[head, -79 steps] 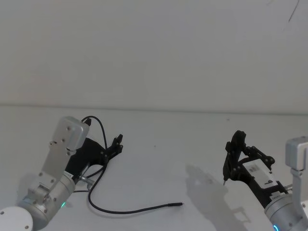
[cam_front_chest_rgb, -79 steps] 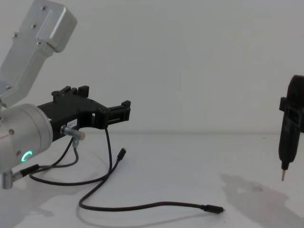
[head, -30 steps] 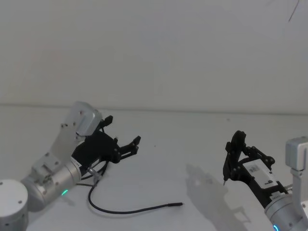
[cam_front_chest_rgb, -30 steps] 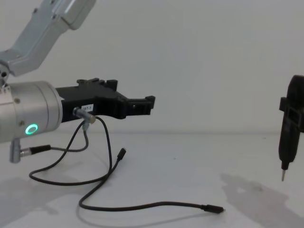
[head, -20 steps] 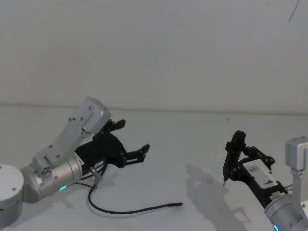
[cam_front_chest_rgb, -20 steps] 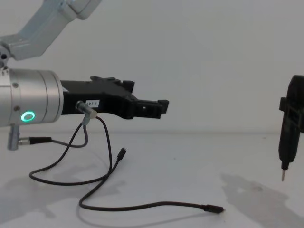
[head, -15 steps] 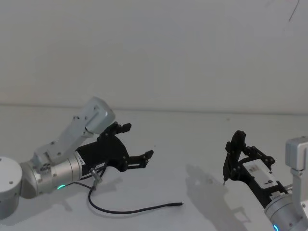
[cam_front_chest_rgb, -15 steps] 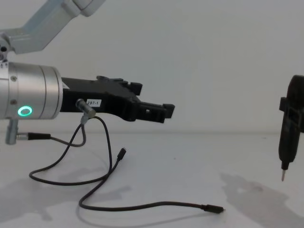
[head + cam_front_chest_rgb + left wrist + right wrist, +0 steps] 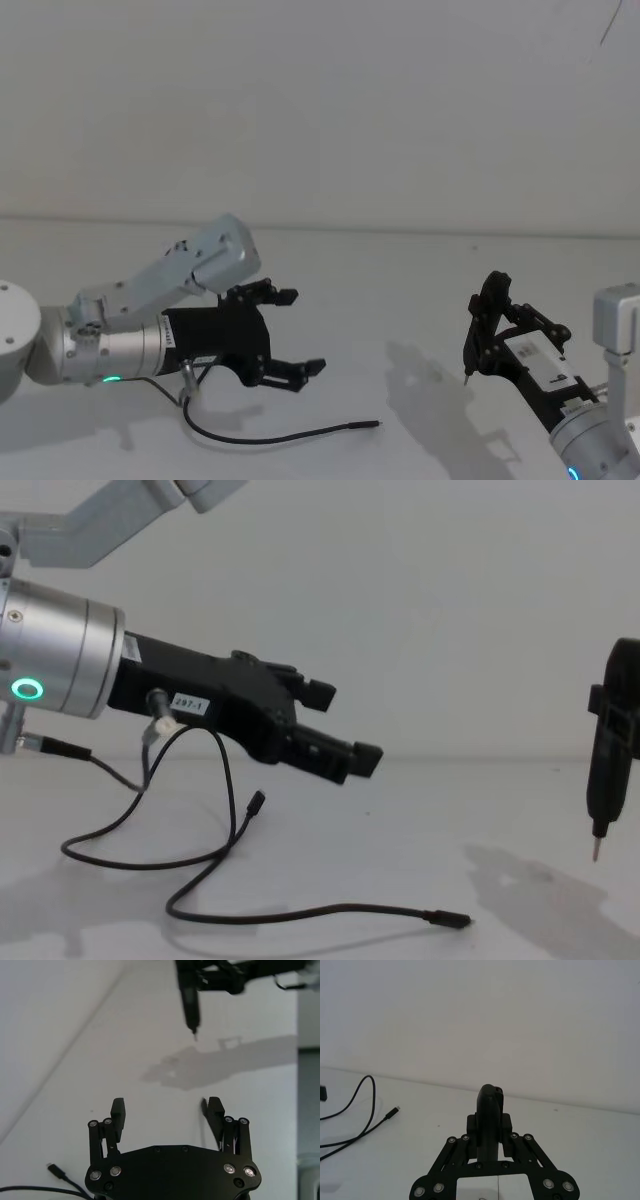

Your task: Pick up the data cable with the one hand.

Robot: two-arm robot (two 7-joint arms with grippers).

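Chest view first, for the long thin black flexible data cable (image 9: 300,915): slack on the plain white counter (image 9: 420,830), with one small dark plug toward the back, a loop at the front left, then a long low run out to the other plug at the right. Hard to separate, around the loop, from the short black wrist wire (image 9: 222,770) hanging there. Looks light, limp and thin, so likely to sag either side of a pinch and slide out of a shallow one. Best taken mid-run, clear of the loop, and squeezed fully. Black two-jawed left claw (image 9: 348,727) on its silver cylinder: spread wide, empty, tilted forward and down, raised off the counter, near the cable but apart from it. Right claw (image 9: 492,322) parked at the right, pressed onto a slim black pen-like tool (image 9: 610,770).
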